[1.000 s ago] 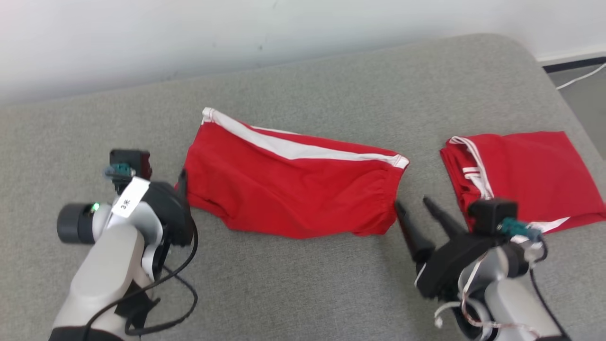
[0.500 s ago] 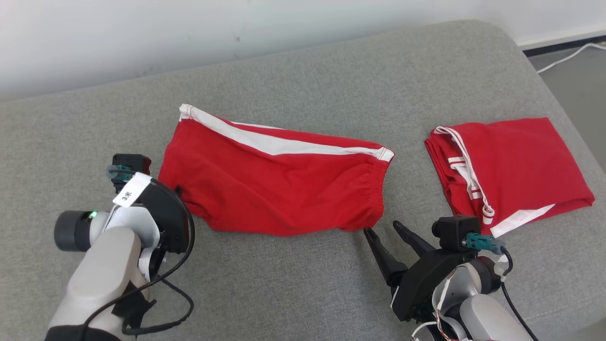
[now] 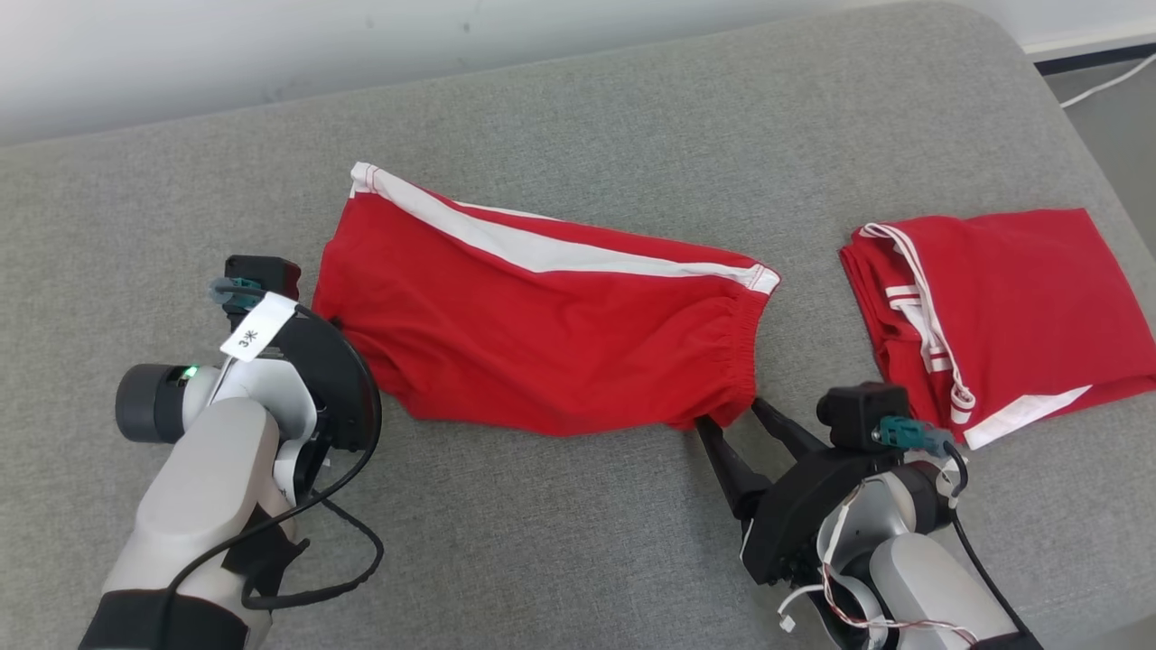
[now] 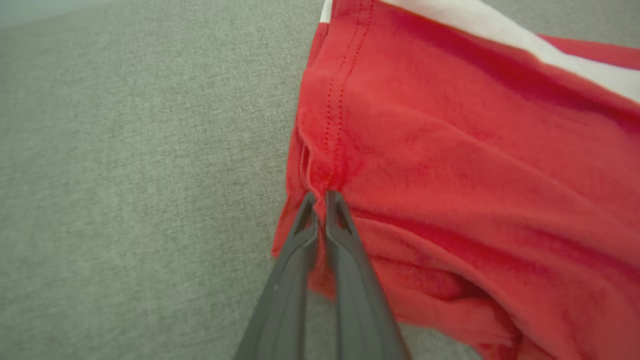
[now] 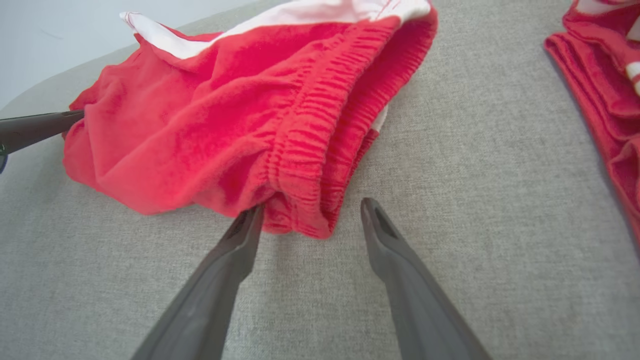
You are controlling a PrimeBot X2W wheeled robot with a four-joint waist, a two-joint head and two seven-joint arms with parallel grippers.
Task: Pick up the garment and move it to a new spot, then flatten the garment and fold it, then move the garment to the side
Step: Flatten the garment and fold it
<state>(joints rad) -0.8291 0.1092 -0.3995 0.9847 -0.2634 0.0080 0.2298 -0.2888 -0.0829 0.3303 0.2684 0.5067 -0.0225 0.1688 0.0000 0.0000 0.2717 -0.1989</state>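
The garment [image 3: 542, 343], red shorts with a white side stripe, lies spread across the middle of the grey cushion. My left gripper [image 4: 321, 197] is shut on the stitched hem at the garment's [image 4: 450, 175] left edge; in the head view that gripper [image 3: 336, 321] sits at the cloth's left side. My right gripper [image 3: 731, 417] stands open at the lower right corner. In the right wrist view its tips [image 5: 312, 207] straddle the gathered waistband of the garment [image 5: 225, 125], the left finger touching the cloth, nothing pinched.
A second red garment [image 3: 1002, 307], folded, lies at the right of the grey cushion [image 3: 578, 542]. The cushion's rounded edge drops off at the far right, with a white cable [image 3: 1111, 81] on the floor beyond. A pale wall runs along the back.
My left gripper has closed on the garment's left hem. The right gripper has come up to the waistband corner, still open. The head camera has shifted a little.
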